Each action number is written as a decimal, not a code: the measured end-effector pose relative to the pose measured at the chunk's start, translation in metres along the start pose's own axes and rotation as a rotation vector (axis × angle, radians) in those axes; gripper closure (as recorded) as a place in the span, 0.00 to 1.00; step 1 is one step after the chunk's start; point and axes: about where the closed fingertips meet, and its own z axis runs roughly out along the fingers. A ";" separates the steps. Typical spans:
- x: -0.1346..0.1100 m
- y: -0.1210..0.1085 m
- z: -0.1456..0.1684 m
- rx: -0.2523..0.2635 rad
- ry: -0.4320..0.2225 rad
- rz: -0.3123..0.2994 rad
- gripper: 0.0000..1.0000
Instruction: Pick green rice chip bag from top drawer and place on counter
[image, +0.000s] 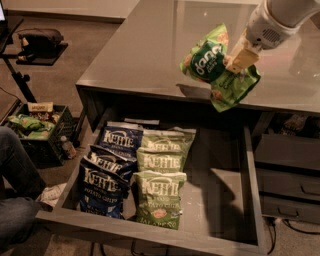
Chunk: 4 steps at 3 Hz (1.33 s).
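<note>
My gripper comes in from the top right and is shut on the green rice chip bag. The bag is bright green with a dark-green round patch and white lettering. It hangs in the air above the front edge of the counter, over the back right part of the open top drawer. The bag's shadow lies on the counter just below it.
Several blue and olive-green Kettle bags lie in the drawer's left half. Narrower closed drawers are at the right. A person's leg and a crate of bags are at the left. A dark stand is on the floor, top left.
</note>
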 end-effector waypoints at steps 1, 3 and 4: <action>-0.017 -0.024 0.018 -0.016 0.009 -0.023 1.00; -0.048 -0.056 0.063 -0.055 0.017 -0.069 1.00; -0.051 -0.058 0.089 -0.107 0.005 -0.074 1.00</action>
